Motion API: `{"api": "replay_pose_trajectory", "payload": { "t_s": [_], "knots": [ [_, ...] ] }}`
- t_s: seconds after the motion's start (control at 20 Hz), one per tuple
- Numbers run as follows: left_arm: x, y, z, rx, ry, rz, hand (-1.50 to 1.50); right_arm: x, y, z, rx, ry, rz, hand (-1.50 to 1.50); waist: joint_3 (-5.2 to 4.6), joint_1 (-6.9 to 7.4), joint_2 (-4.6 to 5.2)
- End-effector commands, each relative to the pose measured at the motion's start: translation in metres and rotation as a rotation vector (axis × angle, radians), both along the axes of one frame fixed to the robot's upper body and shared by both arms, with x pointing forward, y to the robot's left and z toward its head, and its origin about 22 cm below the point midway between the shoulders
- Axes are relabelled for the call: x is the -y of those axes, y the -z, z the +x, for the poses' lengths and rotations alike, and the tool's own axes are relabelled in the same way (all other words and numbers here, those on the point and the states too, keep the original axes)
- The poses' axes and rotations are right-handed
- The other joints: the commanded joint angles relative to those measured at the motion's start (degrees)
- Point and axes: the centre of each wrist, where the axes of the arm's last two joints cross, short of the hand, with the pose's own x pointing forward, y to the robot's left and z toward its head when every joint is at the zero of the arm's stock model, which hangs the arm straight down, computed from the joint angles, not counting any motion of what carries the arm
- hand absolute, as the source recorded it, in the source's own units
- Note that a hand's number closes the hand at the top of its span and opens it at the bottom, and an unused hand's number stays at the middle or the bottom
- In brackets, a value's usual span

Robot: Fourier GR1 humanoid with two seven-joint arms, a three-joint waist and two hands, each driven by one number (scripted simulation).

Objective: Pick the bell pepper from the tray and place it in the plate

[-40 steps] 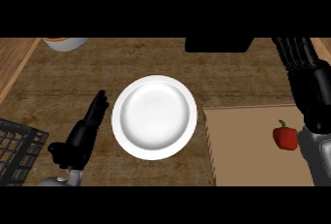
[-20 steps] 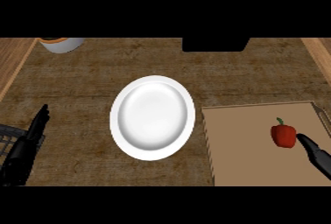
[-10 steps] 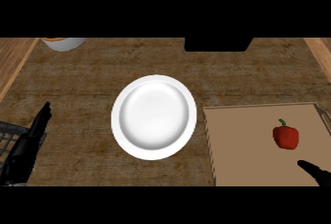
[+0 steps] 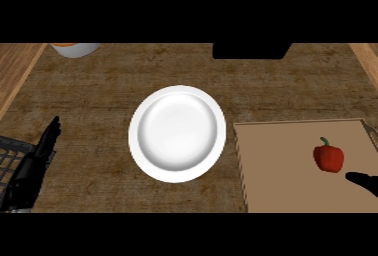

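Looking down on the brown, rough-textured counter top (image 4: 111, 85), we take the white oval plate (image 4: 177, 132) at its middle as the centre of our dial. Between 3 and 4 o'clock from it lies the flat tan rectangular tray (image 4: 288, 170). The tray's left edge is just beside the plate's rim, and its right side runs out of view. The red bell pepper with a green stem (image 4: 328, 157) sits on the tray's right half, well apart from the plate, its stem pointing to about 12 o'clock. It lies free of both hands.

Of the right hand (image 4: 365, 182) we see only a small black part, coming in from the right edge at about 4 o'clock from the pepper, over the tray. It is just beside the pepper, and a thin strip of tray seems to show between them. We cannot tell whether this hand is open or closed.

The left hand (image 4: 33, 167) shows at 8 o'clock from the plate, near the left edge. It is black, with its fingers (image 4: 52, 131) straight, pointing to about 1 o'clock and holding nothing. Beside it, at the lower left edge, is a corner of a dark wire basket (image 4: 9, 152); we cannot say whether the hand touches it.

At 11 o'clock from the plate, at the top edge, stands a white bowl with something orange in it (image 4: 74, 49). At 1 o'clock is a black boxy shape (image 4: 251, 50).
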Motion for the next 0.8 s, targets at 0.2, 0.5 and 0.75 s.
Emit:
{"api": "replay_pose_trajectory", "payload": {
  "t_s": [0.2,0.5,0.75],
  "knots": [
    [-0.006,0.012,0.007,-0.008,-0.035,0.017,0.00,0.018,0.020,0.023,-0.255,-0.124,-0.020,-1.50,0.01,-0.37,0.08],
    [-0.011,0.007,-0.023,-0.010,-0.014,0.007,0.00,0.022,0.039,0.030,-0.334,-0.198,-0.037,-1.50,0.01,-0.23,-0.11],
    [-0.012,-0.002,-0.001,-0.007,-0.032,0.001,0.00,0.043,0.062,0.033,-0.347,-0.239,-0.006,-1.50,0.02,-0.50,-0.06]
  ]
}}
